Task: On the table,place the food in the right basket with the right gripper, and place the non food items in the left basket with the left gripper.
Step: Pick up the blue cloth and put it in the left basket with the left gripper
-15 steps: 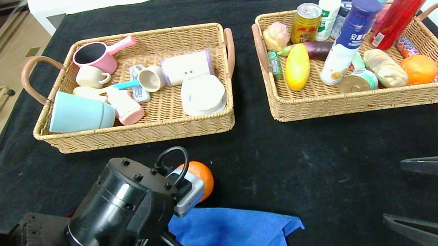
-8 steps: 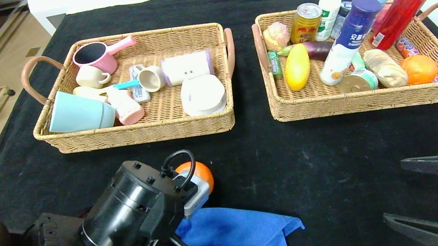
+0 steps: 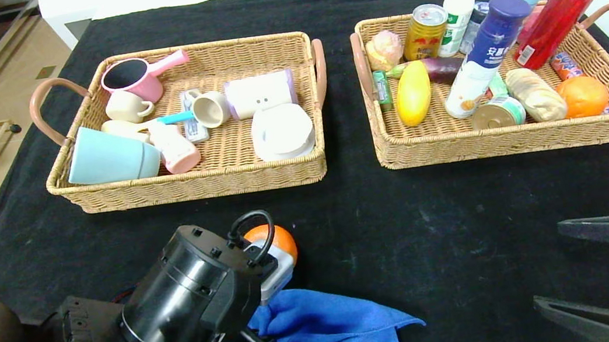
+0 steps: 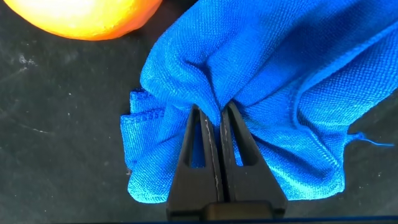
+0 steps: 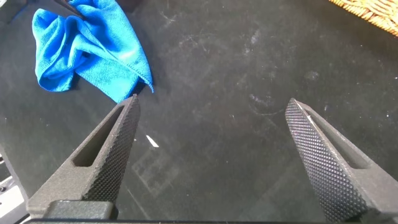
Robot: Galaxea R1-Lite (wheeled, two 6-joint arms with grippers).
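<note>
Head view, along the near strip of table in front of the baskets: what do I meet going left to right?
Black left gripper's arm, shut on the blue cloth towel → round orange fruit → the towel's far corner → bare black cloth table → black right gripper, open.

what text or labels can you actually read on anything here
"安慕" or similar white characters, only partly legible: on the white-and-blue bottle in the right basket.
Labels on the red can, gold can, white bottle with green label, small packets and the left arm's sticker: too small or blurred to read.
</note>
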